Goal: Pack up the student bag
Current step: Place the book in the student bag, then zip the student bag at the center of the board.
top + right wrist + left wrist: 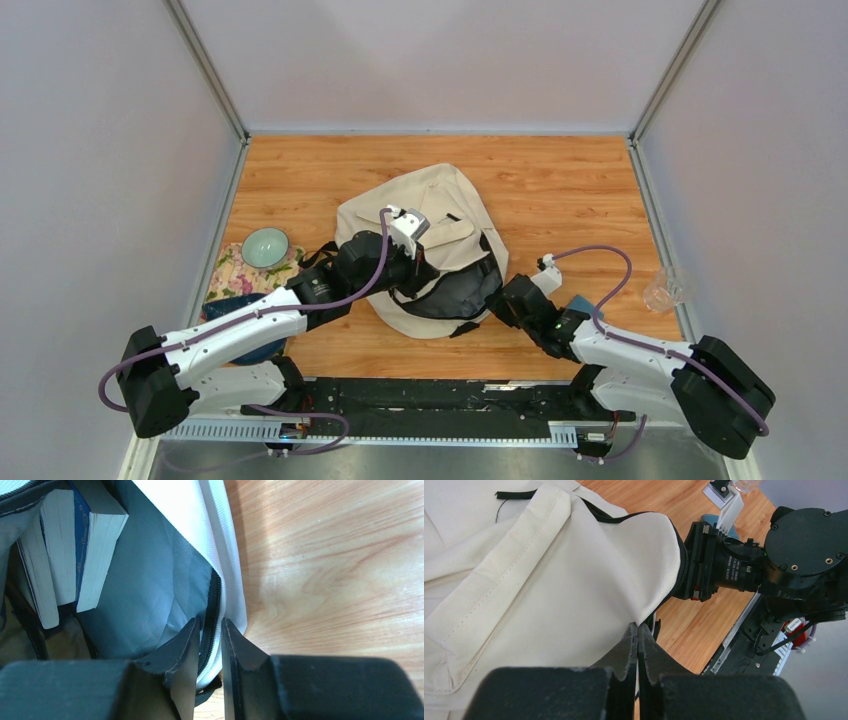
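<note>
The student bag [440, 215], cream-beige with black straps, lies in the middle of the wooden table with its open mouth toward the arms. My left gripper [422, 272] is shut on the cream edge of the opening [638, 627] and holds that flap up. My right gripper [498, 297] is closing on the zipper rim at the right side of the opening [210, 627]. In the right wrist view the grey lining and three books [65, 555] show inside the bag [150, 580]. The bag's cream fabric [524, 580] fills the left part of the left wrist view.
A teal bowl [265, 247] sits on a floral cloth [238, 275] at the left, with a dark blue item [232, 308] below it. A clear glass [665, 290] stands by the right wall. A blue object [580, 303] lies by the right wrist.
</note>
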You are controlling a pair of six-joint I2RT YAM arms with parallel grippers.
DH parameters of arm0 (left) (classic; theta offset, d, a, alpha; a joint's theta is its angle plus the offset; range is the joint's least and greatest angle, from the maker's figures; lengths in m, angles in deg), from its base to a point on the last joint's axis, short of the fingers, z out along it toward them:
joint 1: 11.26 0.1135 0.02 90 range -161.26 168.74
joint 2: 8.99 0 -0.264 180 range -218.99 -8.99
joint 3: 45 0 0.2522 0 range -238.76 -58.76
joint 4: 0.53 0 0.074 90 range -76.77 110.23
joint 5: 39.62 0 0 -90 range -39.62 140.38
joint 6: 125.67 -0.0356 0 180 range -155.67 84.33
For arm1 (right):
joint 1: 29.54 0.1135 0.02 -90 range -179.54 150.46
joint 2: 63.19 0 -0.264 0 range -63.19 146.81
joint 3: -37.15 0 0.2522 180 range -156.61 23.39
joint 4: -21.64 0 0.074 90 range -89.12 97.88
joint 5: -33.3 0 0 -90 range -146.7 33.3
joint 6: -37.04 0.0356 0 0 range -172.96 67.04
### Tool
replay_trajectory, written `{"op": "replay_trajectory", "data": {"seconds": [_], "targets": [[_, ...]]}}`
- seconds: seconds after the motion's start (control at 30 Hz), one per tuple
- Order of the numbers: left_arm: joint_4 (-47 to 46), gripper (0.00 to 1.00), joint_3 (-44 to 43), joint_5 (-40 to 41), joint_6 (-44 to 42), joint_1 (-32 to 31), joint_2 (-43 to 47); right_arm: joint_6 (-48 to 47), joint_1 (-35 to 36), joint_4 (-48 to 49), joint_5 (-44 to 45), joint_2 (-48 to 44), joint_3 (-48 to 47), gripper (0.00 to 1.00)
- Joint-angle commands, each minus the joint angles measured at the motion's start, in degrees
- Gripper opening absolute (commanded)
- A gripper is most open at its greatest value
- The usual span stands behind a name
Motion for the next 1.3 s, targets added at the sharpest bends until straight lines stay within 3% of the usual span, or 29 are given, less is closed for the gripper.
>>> {"op": "replay_trajectory", "data": {"seconds": [0.0,0.3,0.77,1.27], "targets": [[-1.52,0.00,-0.19,-1.30,0.55,-0.34,0.21,-1.09,-0.14,5.09,0.15,-0.04,-0.57,0.23],[-1.43,0.00,0.08,-1.56,0.72,-0.25,0.21,-1.09,-0.23,3.78,0.59,-3.11,0.49,0.00],[-0.82,0.00,0.86,-2.44,0.02,-0.25,-2.51,-1.27,-0.23,-8.17,-2.13,-13.48,0.66,0.00],[-4.59,0.00,8.60,-7.71,3.79,-0.34,-7.34,0.67,-0.23,-15.65,-5.21,-25.44,2.86,0.00]]}}
